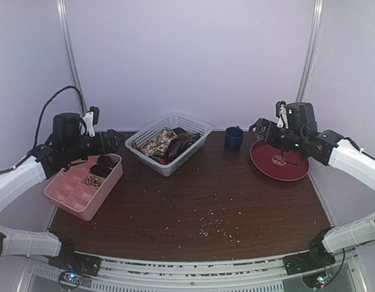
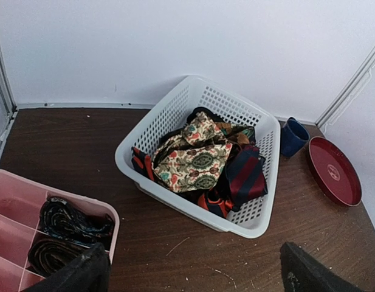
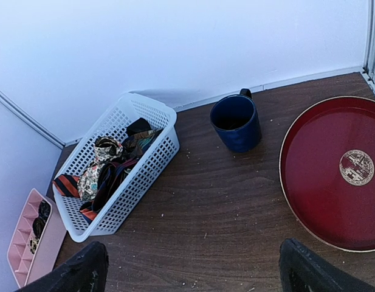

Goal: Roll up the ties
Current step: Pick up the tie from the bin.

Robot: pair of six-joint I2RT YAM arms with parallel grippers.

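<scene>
Ties (image 2: 199,161) loose in the basket (image 2: 169,112) (three rolls (image 2: 65,222) in the tray (image 2: 17,179)); left gripper (image 2: 190,267) and right gripper (image 3: 190,264) wide apart, empty.

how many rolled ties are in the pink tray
3. One rolled tie sits in the pink tray's corner compartment, the second rolled tie in the compartment beside it, the third in the next one along. Others may be hidden at the picture's edge.

Wooden table (image 1: 193,188), basket (image 1: 175,163), pink tray (image 1: 97,196), mug (image 1: 233,139), plate (image 1: 271,168)
</scene>
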